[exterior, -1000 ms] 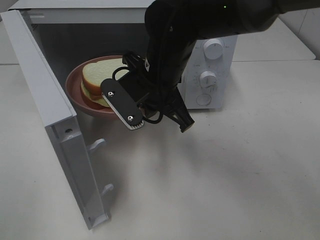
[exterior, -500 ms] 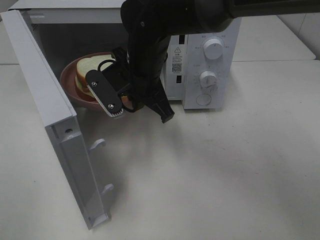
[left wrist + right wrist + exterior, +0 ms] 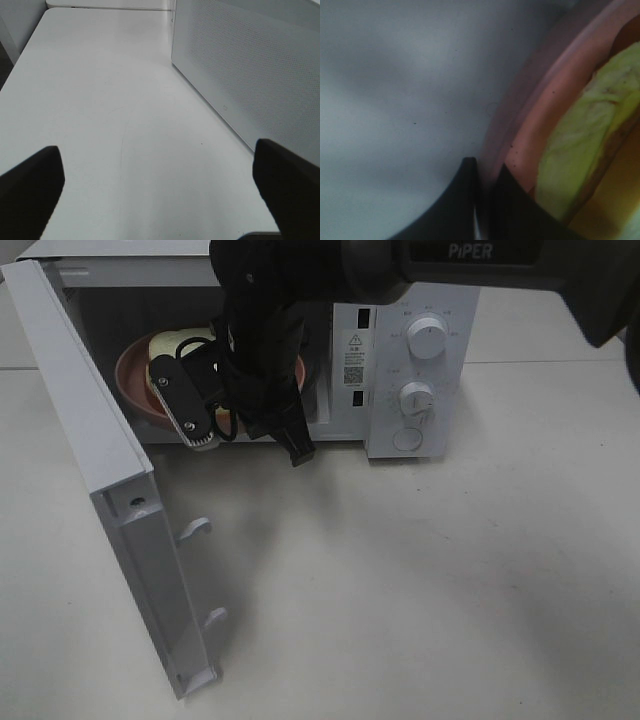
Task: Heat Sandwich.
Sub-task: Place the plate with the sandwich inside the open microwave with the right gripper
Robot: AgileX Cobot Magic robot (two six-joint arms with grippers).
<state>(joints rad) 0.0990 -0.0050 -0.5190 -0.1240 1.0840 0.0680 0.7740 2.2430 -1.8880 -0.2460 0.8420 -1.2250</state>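
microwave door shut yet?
No: the microwave door stands swung wide open, and the pink plate shows inside the cavity.

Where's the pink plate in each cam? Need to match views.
Exterior high: plate at upper left, inside the open microwave.
Left wrist: not in it; only table and the microwave's white wall.
Right wrist: plate rim at the gripper's tips, sandwich on it.
Shared landmark: the microwave.
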